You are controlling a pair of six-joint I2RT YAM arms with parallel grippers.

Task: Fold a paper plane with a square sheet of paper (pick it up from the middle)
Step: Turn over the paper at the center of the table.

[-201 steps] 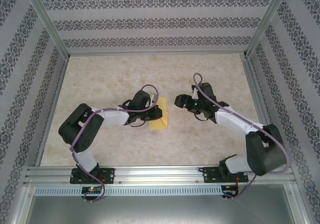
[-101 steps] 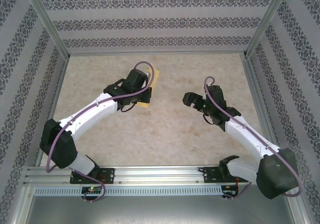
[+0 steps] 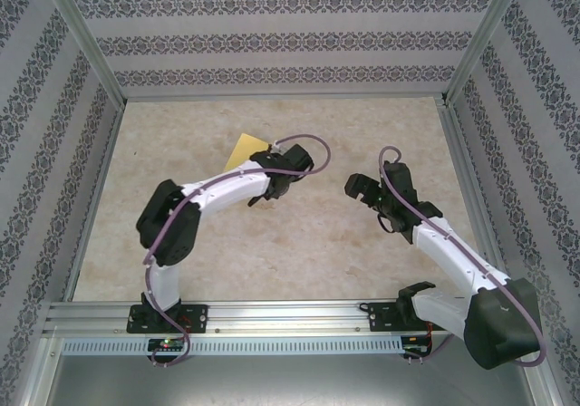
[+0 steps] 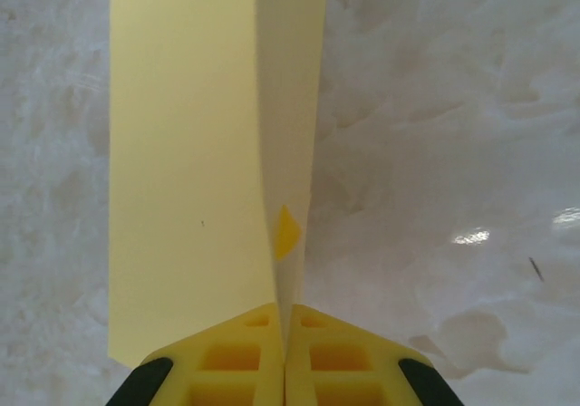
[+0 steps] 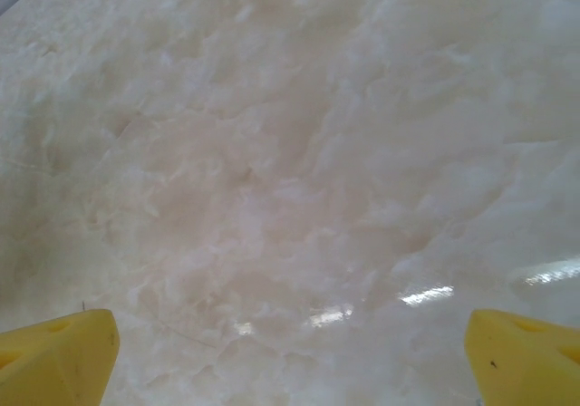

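Item: sheet of paper (image 4: pixel 195 152), yellow-orange, plain, folded along a centre crease that stands up as a ridge, with a broad flap on one side and a narrower one on the other; a small darker orange triangle shows beside the crease near the grip. Location: far half of the worktop (image 3: pixel 299 261), left of its middle, one corner pointing toward the far left corner (image 3: pixel 245 147); whether it rests on the surface or hangs just above it cannot be told. Holder: left pincer (image 4: pixel 283 323), yellow fingers pressed together on the near end of the crease, the paper reaching away from them; from above it sits at the end of the left arm (image 3: pixel 217 188), which bends in from the near left and covers the near part of the paper. Right pincer (image 5: pixel 290 343): fingers spread wide, nothing between them, over bare worktop right of the middle (image 3: pixel 355 187), well apart from the paper. Accessories: a purple cable (image 3: pixel 313 148) loops over each arm. Surface: pale beige, marble-patterned, glossy, with bright reflections. Surround: aluminium rail (image 3: pixel 290 315) along the near edge carrying both bases; metal posts (image 3: pixel 91 53) at the far corners; walls (image 3: pixel 272 43) papered in grey ornamental stripes on three sides.
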